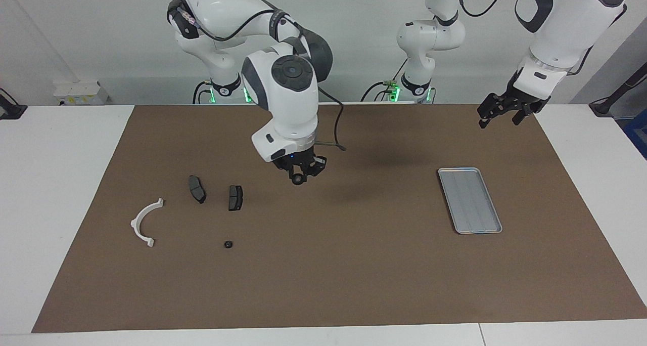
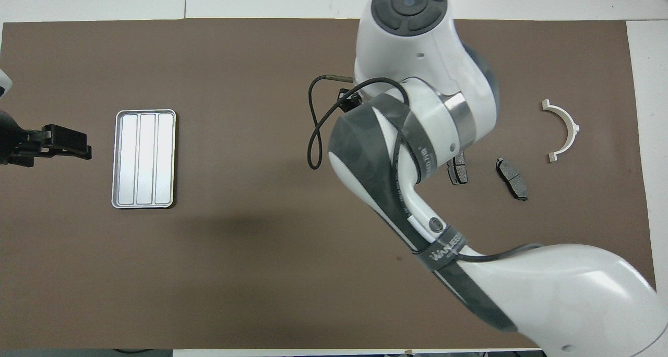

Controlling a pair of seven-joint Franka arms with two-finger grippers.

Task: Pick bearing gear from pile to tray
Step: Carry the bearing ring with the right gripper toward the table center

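The pile lies toward the right arm's end of the mat: a white half-ring bracket [image 1: 144, 222] [image 2: 563, 130], two dark grey plates [image 1: 197, 189] [image 1: 235, 198] and one tiny black round piece [image 1: 228, 244]. My right gripper [image 1: 302, 174] is raised over the middle of the mat, between the pile and the tray, and is shut on a small dark round piece [image 1: 298, 180]. In the overhead view the arm's wrist hides this gripper. The silver ribbed tray [image 1: 470, 199] [image 2: 144, 158] lies bare toward the left arm's end. My left gripper [image 1: 499, 117] [image 2: 78, 147] waits open in the air beside the tray.
A brown mat [image 1: 354, 275] covers most of the white table. In the overhead view the right arm [image 2: 417, 138] hides the tiny black piece and part of one plate [image 2: 459, 170]; the second plate [image 2: 511, 178] shows whole.
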